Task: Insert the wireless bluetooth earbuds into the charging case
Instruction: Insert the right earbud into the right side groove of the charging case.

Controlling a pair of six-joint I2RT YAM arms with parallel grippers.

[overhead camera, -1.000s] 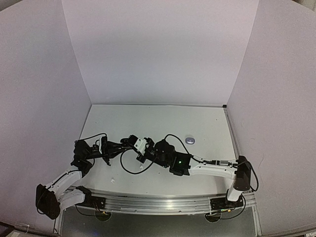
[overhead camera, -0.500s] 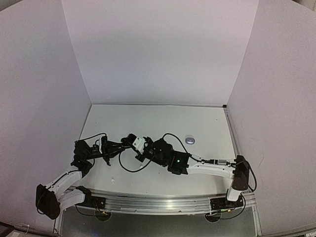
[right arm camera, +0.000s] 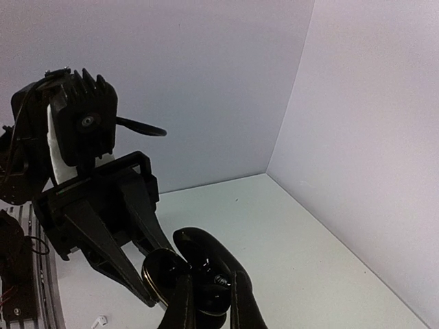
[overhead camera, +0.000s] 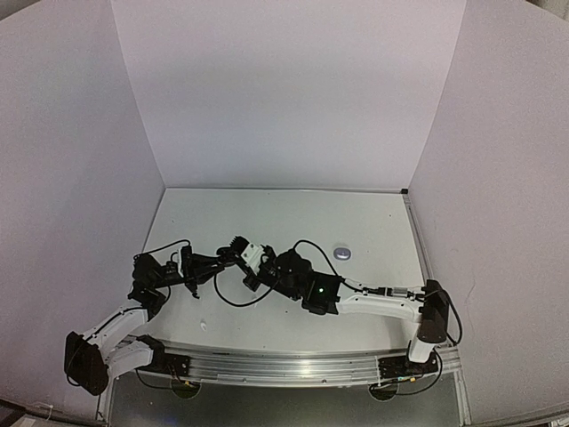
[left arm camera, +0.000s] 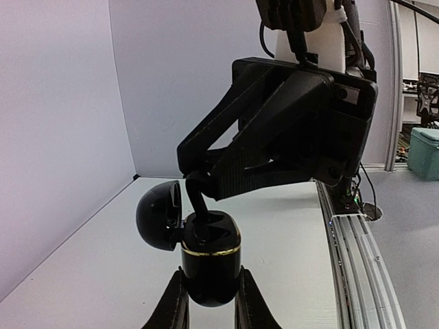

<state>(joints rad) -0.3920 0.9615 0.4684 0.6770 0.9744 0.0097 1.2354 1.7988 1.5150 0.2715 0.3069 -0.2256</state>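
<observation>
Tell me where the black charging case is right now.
The black charging case, lid swung open, is clamped in the left claw at the bottom centre of the left wrist view, with the right claw reaching into it from above.

white arms point(overhead camera: 384, 304), black joints, loopy black cables point(overhead camera: 233, 301), one green light point(overhead camera: 318, 289). left gripper point(left arm camera: 209, 301) and right gripper point(right arm camera: 211, 305): black.

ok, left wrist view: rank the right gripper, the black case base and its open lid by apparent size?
1. right gripper, largest by far
2. case base
3. open lid, slightly smaller, though it is turned partly side-on, so unsure
</observation>
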